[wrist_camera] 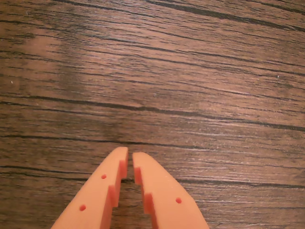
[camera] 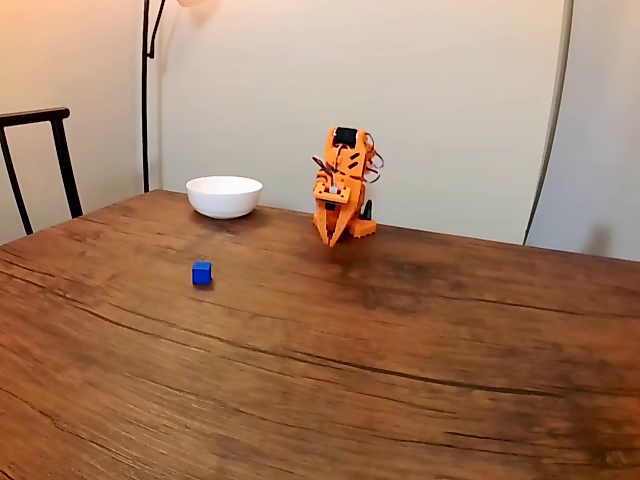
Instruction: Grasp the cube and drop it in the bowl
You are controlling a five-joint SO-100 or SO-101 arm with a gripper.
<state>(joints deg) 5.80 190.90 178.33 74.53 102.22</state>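
Home: wooden dining table (camera: 400, 360), chair (camera: 40, 160).

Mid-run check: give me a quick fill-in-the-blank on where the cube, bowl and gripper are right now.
1. In the fixed view the cube sits on the table, and its colour is ____.
2. The white bowl holds ____ that can be seen.
3. In the wrist view the gripper grips ____; its fingertips are nearly closed.
4. In the fixed view the cube lies ____ the camera than the bowl.

Missing words: blue; nothing; nothing; nearer
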